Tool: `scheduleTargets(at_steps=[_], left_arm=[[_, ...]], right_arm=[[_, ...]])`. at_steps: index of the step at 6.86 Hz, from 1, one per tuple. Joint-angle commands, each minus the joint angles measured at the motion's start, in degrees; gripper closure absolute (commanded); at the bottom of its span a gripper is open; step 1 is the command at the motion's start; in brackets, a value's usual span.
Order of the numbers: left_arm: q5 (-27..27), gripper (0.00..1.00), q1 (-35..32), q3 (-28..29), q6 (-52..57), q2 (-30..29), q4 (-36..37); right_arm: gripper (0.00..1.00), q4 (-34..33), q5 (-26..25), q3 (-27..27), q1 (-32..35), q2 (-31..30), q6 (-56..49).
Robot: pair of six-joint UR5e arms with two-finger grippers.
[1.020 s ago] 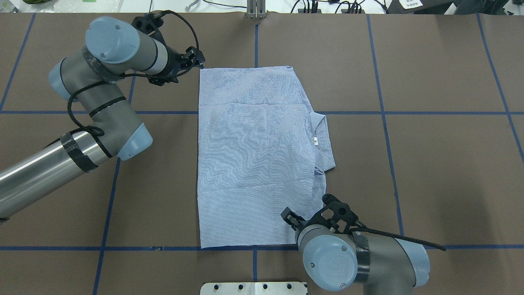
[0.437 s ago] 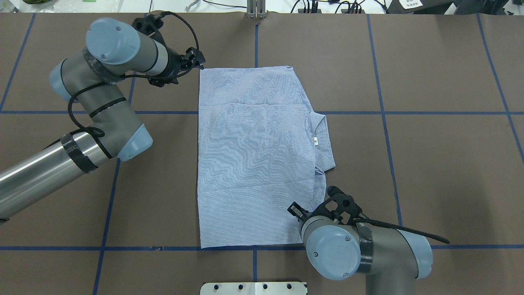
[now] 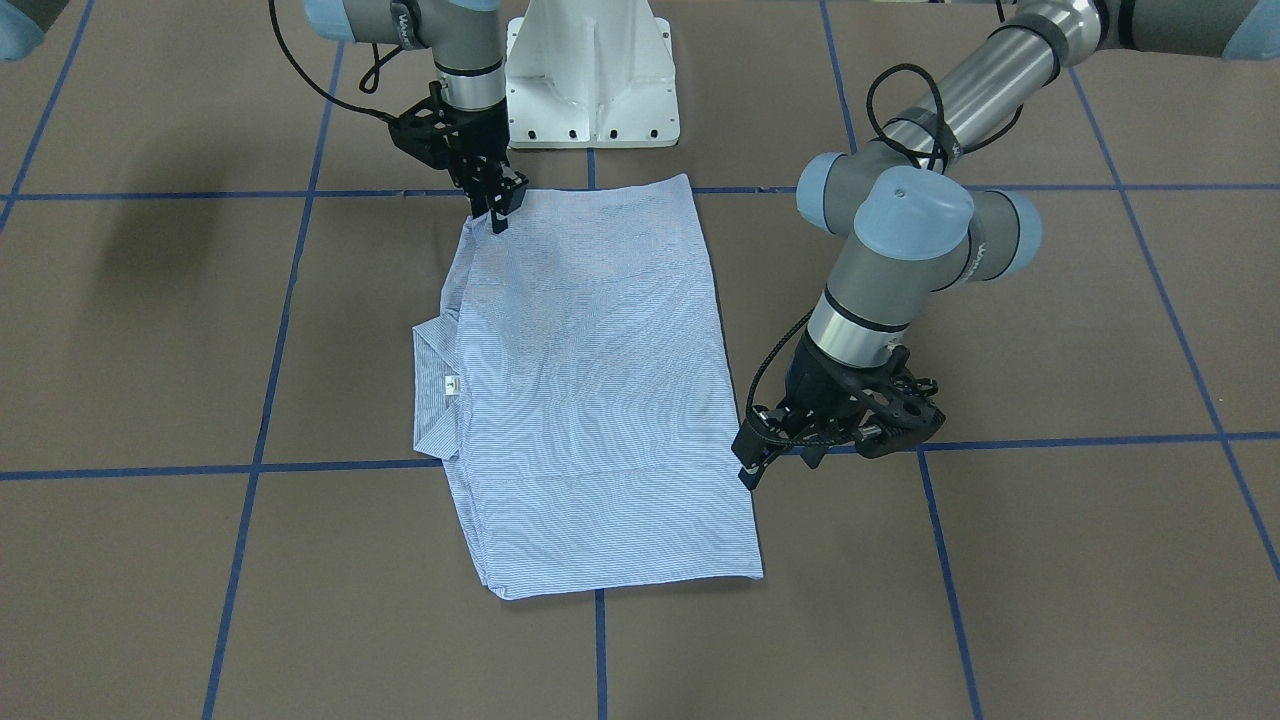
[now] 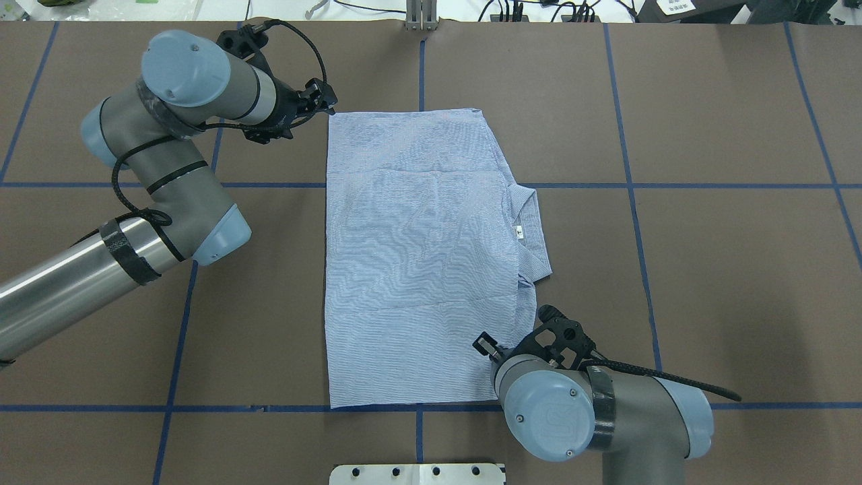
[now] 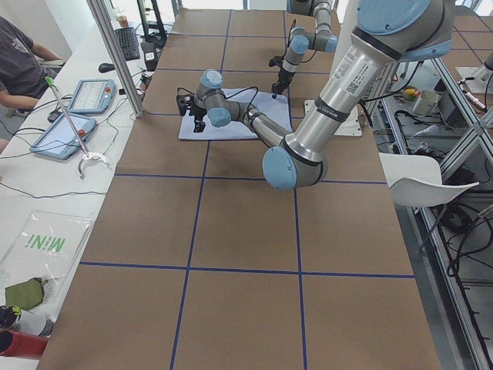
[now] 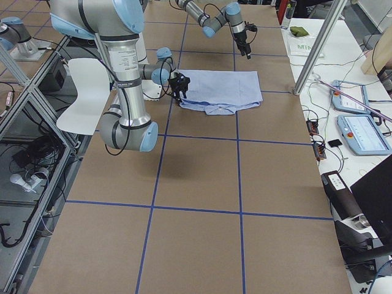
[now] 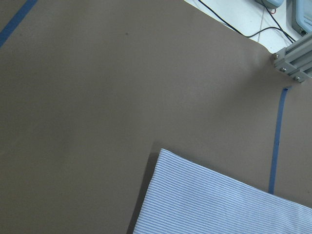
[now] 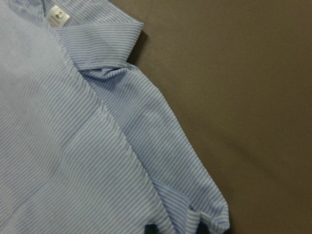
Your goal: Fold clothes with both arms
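Lying on table: light blue and white fine-striped collared shirt (image 4: 417, 269), folded into a flat rectangle on brown paper-covered table (image 4: 727, 269) gridded with blue tape (image 4: 623, 135).
Collar (image 4: 533, 232): turned toward robot's right, small white neck label (image 4: 519, 232) showing.
Left black two-finger gripper (image 4: 328, 102): just beside shirt's far left corner; fingers wide open, holding nothing.
Right black two-finger gripper (image 3: 498, 212): tips down at shirt's near right corner; fingers about half open, whether closing and grip on cloth impossible to tell.

The striped light-blue shirt (image 4: 417, 256) lies flat on the surface (image 4: 707, 269), folded into a rectangle, collar (image 4: 532, 210) and white label (image 4: 519, 232) jutting sideways.
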Motion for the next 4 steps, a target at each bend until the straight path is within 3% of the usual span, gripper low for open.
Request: scheduleTargets(at_steps=[1,2,4], left_arm=[[0.0,0.09,-0.1,-0.2,-0.2,-0.1,0.1],[-0.1,0.09,0.3,-1.6,-3.5,0.8,0.0],[0.0,0.09,6.5,-18.2,-10.3,10.6,1.8]], right_arm=[[1.00,-0.2,-0.1,1.4,0.1,-0.3,0.0],[1.00,-0.8,0.1,3.4,0.3,-0.6,0.1],[1.00,-7.4,0.4,7.9,-0.9,-0.6,0.1]])
